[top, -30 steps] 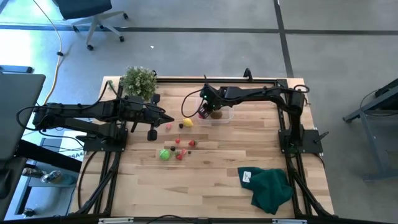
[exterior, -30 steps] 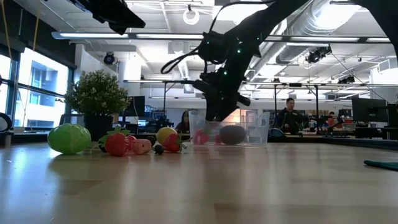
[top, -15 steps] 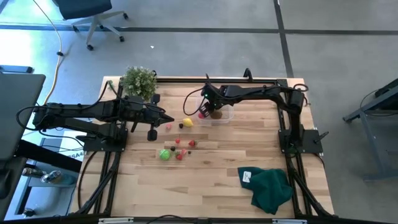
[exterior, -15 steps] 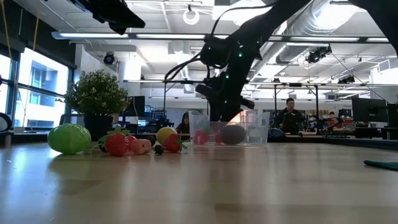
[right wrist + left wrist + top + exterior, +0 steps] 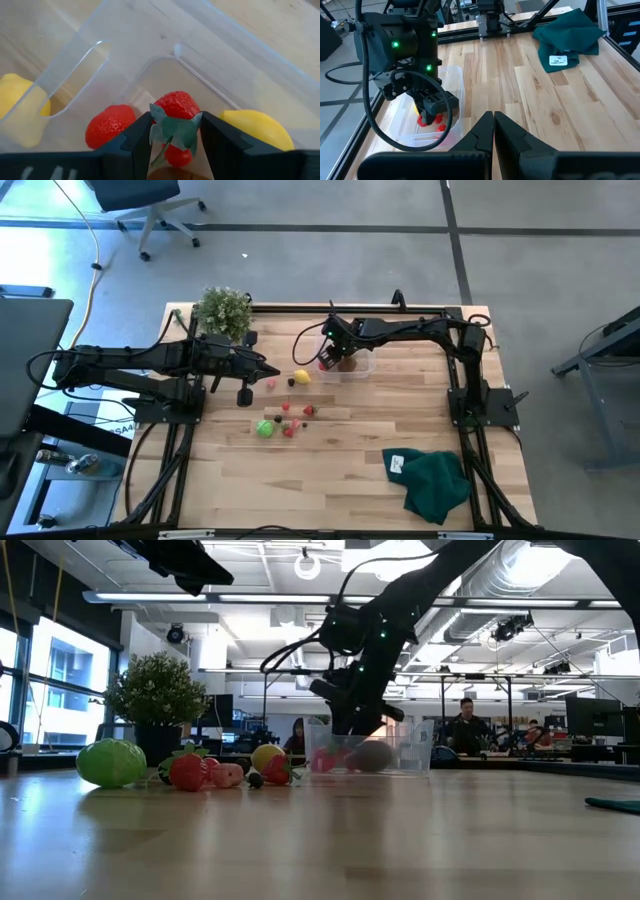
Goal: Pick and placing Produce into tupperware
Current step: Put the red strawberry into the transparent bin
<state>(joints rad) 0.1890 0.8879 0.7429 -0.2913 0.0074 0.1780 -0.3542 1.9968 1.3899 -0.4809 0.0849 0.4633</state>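
Observation:
The clear tupperware [image 5: 363, 370] stands at the far middle of the table. My right gripper [image 5: 175, 131] reaches down into it, shut on a red strawberry [image 5: 176, 107] with green leaves. Also in the tub lie a second strawberry [image 5: 110, 126], a yellow piece [image 5: 257, 129] and a brown piece [image 5: 373, 755]. A lemon [image 5: 301, 377], a bright green piece [image 5: 264, 428] and several small red pieces [image 5: 292, 415] rest on the table to the tub's left and near side. My left gripper [image 5: 272, 372] hangs shut above the table's left part, touching nothing. My right gripper pinches the strawberry between its two fingers [image 5: 142, 137], at the fruit's leafy top [image 5: 172, 131]. The fingers come from above, slanting down into the tub. The fruit's red body pokes out past the fingertips. Whether it rests on the tub's floor I cannot tell.
A leafy potted plant [image 5: 223, 310] stands at the far left corner. A dark green cloth [image 5: 435, 482] lies at the near right. The black frame rails [image 5: 300, 308] run round the table. People sit in the room behind [image 5: 465, 725].

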